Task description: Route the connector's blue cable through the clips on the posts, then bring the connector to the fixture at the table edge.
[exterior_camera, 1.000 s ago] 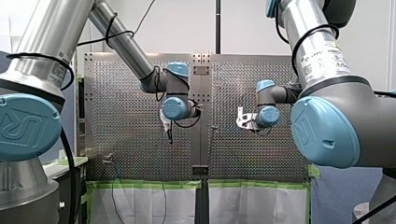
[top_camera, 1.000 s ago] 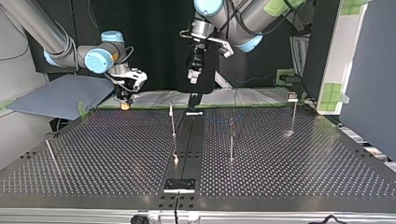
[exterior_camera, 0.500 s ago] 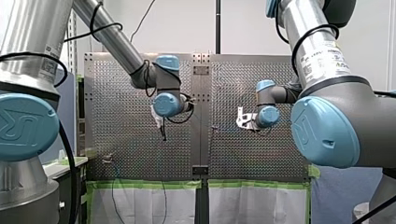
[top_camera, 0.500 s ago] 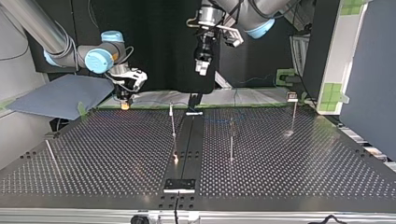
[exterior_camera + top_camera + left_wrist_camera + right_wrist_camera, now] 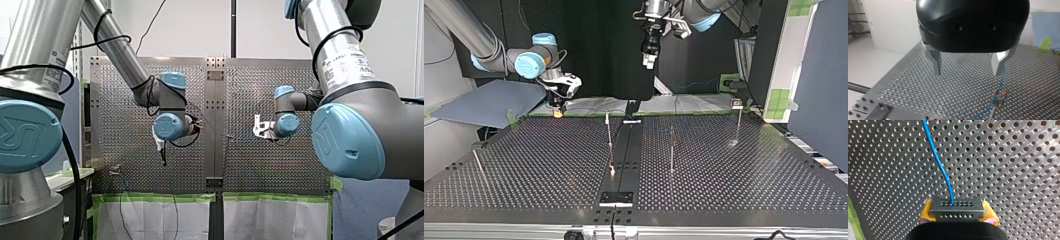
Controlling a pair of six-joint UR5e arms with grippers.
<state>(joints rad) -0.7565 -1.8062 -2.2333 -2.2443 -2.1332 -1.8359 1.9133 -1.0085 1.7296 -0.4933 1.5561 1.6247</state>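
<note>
In the right wrist view my right gripper (image 5: 957,213) is shut on the dark grey connector (image 5: 957,207), which sits between its yellow pads (image 5: 926,213). The blue cable (image 5: 939,162) runs from the connector out over the perforated table. In the top view this gripper (image 5: 557,111) hangs low at the far left edge of the table. My left gripper (image 5: 966,71) is open, with nothing between its metal fingers (image 5: 936,62). It hangs high over the table (image 5: 649,59). Ahead of it the blue cable (image 5: 1001,79) passes a clip on a post (image 5: 999,93).
Thin posts stand on the table in the top view: one near the middle (image 5: 609,131), one right of it (image 5: 671,150), one at the far right (image 5: 738,120). A leaning rod (image 5: 478,162) stands at the left. A black plate (image 5: 616,198) lies at the near edge.
My left arm has come down a little and shifted to the top view's right, away from the middle post; its gripper stays open. My right arm and the connector have not moved.
</note>
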